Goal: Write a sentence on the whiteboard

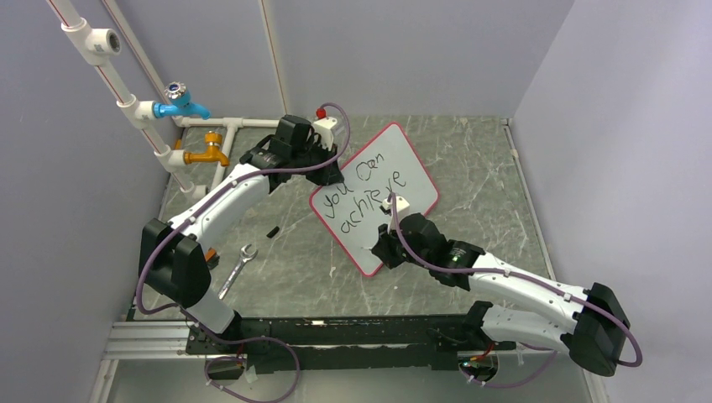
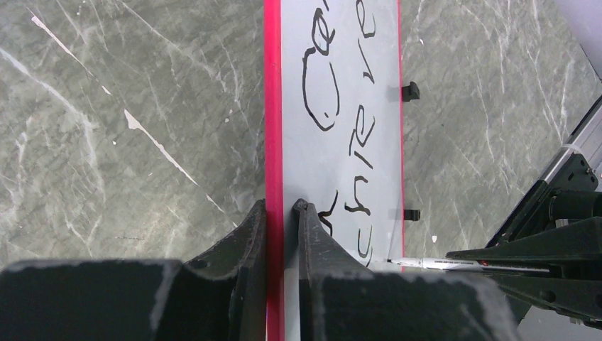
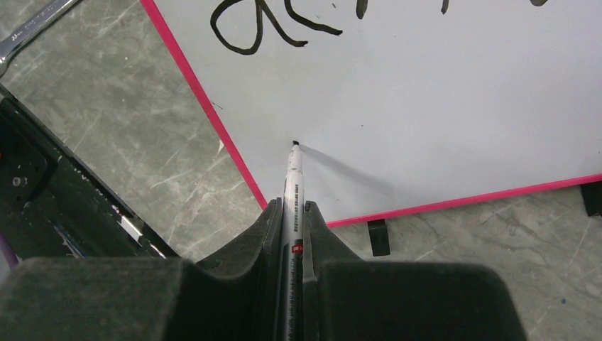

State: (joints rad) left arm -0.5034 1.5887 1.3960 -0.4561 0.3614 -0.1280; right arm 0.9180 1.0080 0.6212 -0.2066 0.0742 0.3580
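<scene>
The whiteboard [image 1: 374, 197] is held tilted, face up, over the middle of the grey marbled table [image 1: 479, 168], turned so that its corners point toward the near and far edges like a diamond. Its face is glossy white, with a thin red-pink rim and rounded corners. Small black feet [image 3: 378, 236] stick out from the rim on the side nearest the right arm. Two lines of black handwriting cross the face, "you Can" above "achieve", in uneven, slanted letters. The lower part of the face below the writing is bare.

The left gripper [image 2: 280, 206] pinches the board at its far-left edge. One finger [image 2: 245, 234] sits outside the rim and the other rests on the white face, just beside the start of the writing. That edge is raised well off the table.

The right gripper [image 3: 291, 206] is pressed together on a slim white marker [image 3: 292, 177], which runs straight out between its fingers. The black tip rests on the bare white area near the board's near-left rim, and its shadow meets it there. In the left wrist view the same marker [image 2: 454, 264] comes in from the right with its tip just below the "achieve" line.

A wrench [image 1: 238, 270] lies on the table to the left of the board, well apart from it. A blue tap [image 1: 180, 105] and a yellow tap [image 1: 207, 155] sit on white pipes at the far left.
</scene>
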